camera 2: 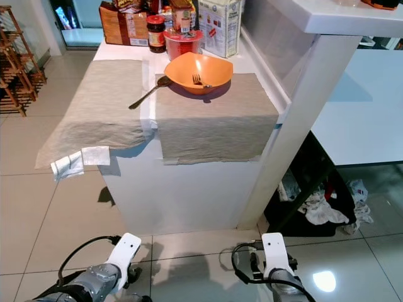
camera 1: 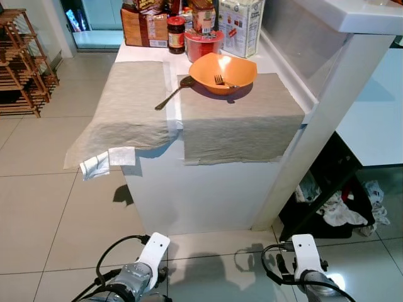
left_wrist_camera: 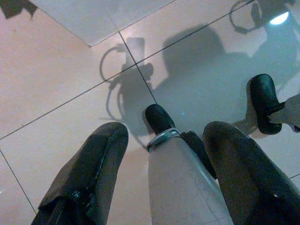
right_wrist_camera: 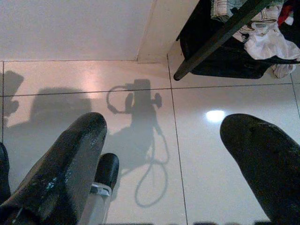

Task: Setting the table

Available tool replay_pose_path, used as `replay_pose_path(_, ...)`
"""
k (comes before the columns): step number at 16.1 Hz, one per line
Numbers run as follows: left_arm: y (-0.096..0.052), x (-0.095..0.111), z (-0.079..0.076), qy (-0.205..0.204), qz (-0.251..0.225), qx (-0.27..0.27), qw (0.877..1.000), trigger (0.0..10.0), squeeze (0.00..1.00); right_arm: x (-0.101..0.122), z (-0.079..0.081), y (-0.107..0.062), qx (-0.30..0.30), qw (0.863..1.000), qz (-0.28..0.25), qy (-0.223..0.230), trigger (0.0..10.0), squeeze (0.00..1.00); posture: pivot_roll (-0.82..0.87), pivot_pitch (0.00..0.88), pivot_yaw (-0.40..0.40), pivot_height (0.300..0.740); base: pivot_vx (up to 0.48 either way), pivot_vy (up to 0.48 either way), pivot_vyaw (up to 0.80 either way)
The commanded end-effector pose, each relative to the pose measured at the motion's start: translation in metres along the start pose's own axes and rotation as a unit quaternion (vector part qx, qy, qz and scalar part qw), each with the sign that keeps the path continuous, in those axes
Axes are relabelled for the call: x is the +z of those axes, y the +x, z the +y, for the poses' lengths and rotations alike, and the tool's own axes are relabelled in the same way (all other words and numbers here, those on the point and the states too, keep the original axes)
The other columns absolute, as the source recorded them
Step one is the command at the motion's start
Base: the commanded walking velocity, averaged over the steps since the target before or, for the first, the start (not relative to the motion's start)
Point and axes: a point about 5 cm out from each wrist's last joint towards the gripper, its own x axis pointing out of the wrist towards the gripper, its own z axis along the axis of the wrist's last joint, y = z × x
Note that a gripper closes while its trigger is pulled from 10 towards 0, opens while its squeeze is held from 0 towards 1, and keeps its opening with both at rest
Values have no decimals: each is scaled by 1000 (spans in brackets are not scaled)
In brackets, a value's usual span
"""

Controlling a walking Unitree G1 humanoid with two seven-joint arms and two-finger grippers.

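A red-lidded jar point(camera 1: 176, 33), a red tub point(camera 1: 203, 44) and cartons point(camera 1: 241, 25) are crowded behind the orange plastic bowl point(camera 1: 223, 72), in which a metal fork point(camera 1: 220, 80) is laid. A dark spoon point(camera 1: 173, 93) is rested beside it on grey cloth placemats point(camera 1: 239, 116). The left gripper point(left_wrist_camera: 161, 154) and right gripper point(right_wrist_camera: 164, 154) are held spread, empty, above the tiled floor point(right_wrist_camera: 140, 79).

Orange bowl point(camera 1: 223, 71) holds a fork point(camera 1: 220, 80); spoon point(camera 1: 174, 92), seemingly, beside it.

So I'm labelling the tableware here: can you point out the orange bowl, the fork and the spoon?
orange bowl point(camera 1: 238, 65): left eye view, inner right wall.
fork point(camera 1: 219, 80): left eye view, tines inside the bowl.
spoon point(camera 1: 169, 99): left eye view, mid-handle.
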Motion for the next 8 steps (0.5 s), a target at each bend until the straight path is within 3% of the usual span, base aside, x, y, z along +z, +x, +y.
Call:
replay_pose_path(1,0,5,0,3,-5,4,1000,10000,0,4,-3,1,-6,1000,0,2,10000,0,-43,0,-13,740,0,0,0)
replay_pose_path(4,0,5,-1,-3,-4,7,1000,10000,0,4,-2,2,-2,1000,3,-4,10000,0,-42,0,-11,740,0,0,0)
replay_pose_path(8,1,-4,-7,-49,20,-23,998,10000,0,2,1,2,20,1000,21,-2,10000,0,-47,0,-6,740,0,0,0)
